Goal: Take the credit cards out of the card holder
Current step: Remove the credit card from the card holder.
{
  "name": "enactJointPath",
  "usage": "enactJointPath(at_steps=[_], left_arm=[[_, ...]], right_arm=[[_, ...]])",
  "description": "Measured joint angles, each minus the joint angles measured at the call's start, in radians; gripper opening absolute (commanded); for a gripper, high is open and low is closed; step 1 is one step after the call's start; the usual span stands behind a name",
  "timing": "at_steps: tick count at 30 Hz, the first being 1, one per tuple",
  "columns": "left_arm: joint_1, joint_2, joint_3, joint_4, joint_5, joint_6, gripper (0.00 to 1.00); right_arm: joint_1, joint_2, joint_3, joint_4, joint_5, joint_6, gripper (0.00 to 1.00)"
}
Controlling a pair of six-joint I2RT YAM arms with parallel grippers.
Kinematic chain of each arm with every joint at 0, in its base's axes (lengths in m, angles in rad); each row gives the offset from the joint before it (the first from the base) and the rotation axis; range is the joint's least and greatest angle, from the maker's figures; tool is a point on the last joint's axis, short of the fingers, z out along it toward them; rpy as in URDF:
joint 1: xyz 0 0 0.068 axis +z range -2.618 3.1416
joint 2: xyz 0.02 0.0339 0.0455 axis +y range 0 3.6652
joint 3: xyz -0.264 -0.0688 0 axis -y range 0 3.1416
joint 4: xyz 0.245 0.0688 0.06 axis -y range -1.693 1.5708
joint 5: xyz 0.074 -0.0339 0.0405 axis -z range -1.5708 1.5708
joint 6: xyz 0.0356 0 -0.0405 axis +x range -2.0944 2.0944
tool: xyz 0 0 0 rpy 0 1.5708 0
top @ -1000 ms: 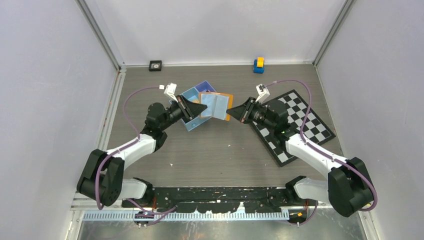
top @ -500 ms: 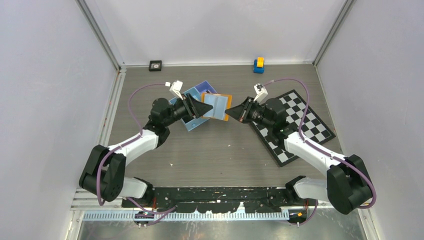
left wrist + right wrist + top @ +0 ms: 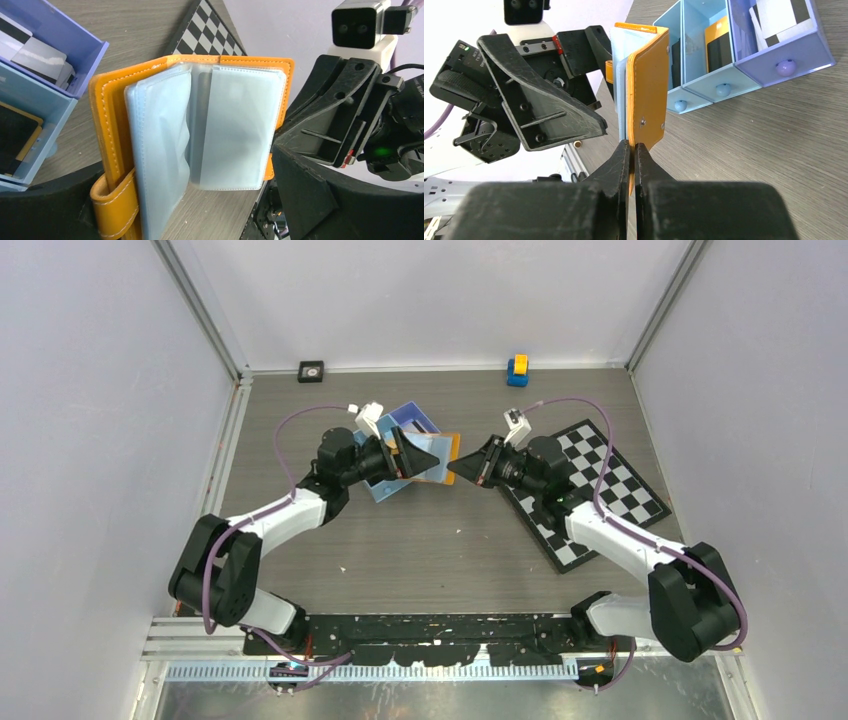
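The orange card holder (image 3: pixel 120 80) is held open in the air, its pale see-through sleeves (image 3: pixel 235 125) fanned out. My right gripper (image 3: pixel 633 147) is shut on the edge of its orange cover (image 3: pixel 647 95). My left gripper (image 3: pixel 185 200) is open, one finger on each side of the holder (image 3: pixel 448 447), the strap next to the left finger. Flat cards (image 3: pixel 776 17) lie in the blue tray's compartments. Whether the sleeves hold credit cards I cannot tell. Seen from above, both grippers (image 3: pixel 412 455) (image 3: pixel 455 468) meet at the holder.
The blue three-compartment tray (image 3: pixel 383 487) sits just left of and behind the holder. A chessboard mat (image 3: pixel 600 490) lies under the right arm. A yellow and blue block (image 3: pixel 517 370) and a small black object (image 3: pixel 311 371) rest near the back wall.
My left gripper has opened wide and pushed right, its fingers now around the holder. The right gripper has kept its hold and shifted slightly left.
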Motion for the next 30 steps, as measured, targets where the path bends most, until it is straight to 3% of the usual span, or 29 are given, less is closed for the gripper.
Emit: enactJointPath(at_steps=[19, 27, 30], left_arm=[[-0.031, 0.019, 0.034, -0.052, 0.011, 0.022, 1.0], [-0.032, 0.019, 0.036, -0.063, 0.017, 0.026, 0.95], [-0.032, 0.019, 0.043, -0.087, 0.015, 0.032, 0.88]], right_arm=[[0.0, 0.04, 0.002, 0.042, -0.033, 0.024, 0.0], [0.004, 0.042, 0.002, 0.042, -0.037, 0.025, 0.0], [0.005, 0.042, 0.002, 0.042, -0.041, 0.025, 0.0]])
